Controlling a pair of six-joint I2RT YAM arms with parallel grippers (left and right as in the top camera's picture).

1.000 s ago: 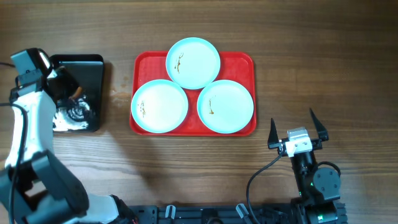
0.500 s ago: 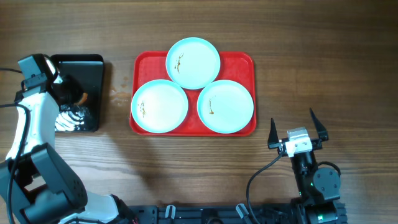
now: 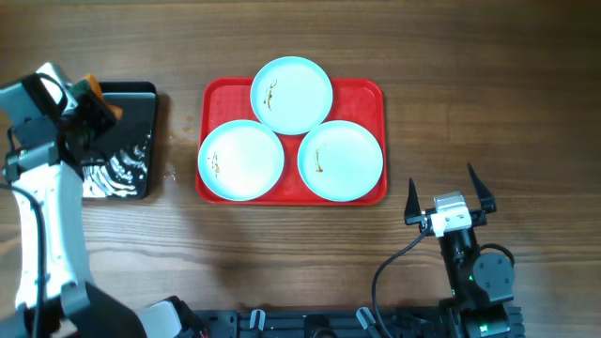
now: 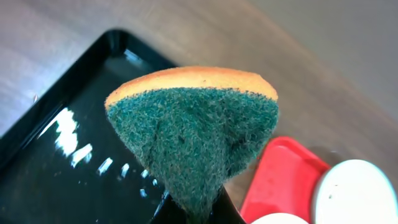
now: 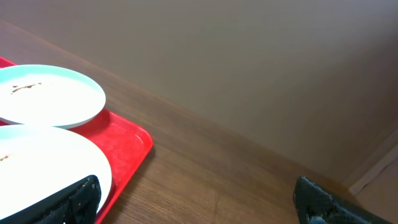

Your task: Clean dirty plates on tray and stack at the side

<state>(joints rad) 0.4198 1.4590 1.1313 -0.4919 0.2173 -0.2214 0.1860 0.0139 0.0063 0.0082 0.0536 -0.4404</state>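
Observation:
Three white plates with pale cyan rims lie on the red tray (image 3: 216, 94): one at the back (image 3: 292, 95), one front left (image 3: 241, 161), one front right (image 3: 341, 160), each with small brown smears. My left gripper (image 3: 97, 105) is shut on a sponge (image 4: 194, 130), orange on top and green scouring pad below, held above the black tray (image 3: 139, 113). In the left wrist view the red tray (image 4: 280, 180) and a plate (image 4: 357, 193) show at the lower right. My right gripper (image 3: 449, 199) is open and empty, right of the red tray's front right corner; its view shows two plates (image 5: 50, 93) at the left.
The black tray (image 4: 68, 155) at the far left holds water with white glints. Bare wooden table surrounds both trays. The right arm's base (image 3: 479, 272) sits at the front edge.
My left gripper has lifted from the water in the black tray and moved toward the back with the sponge. The right arm and the plates have not moved.

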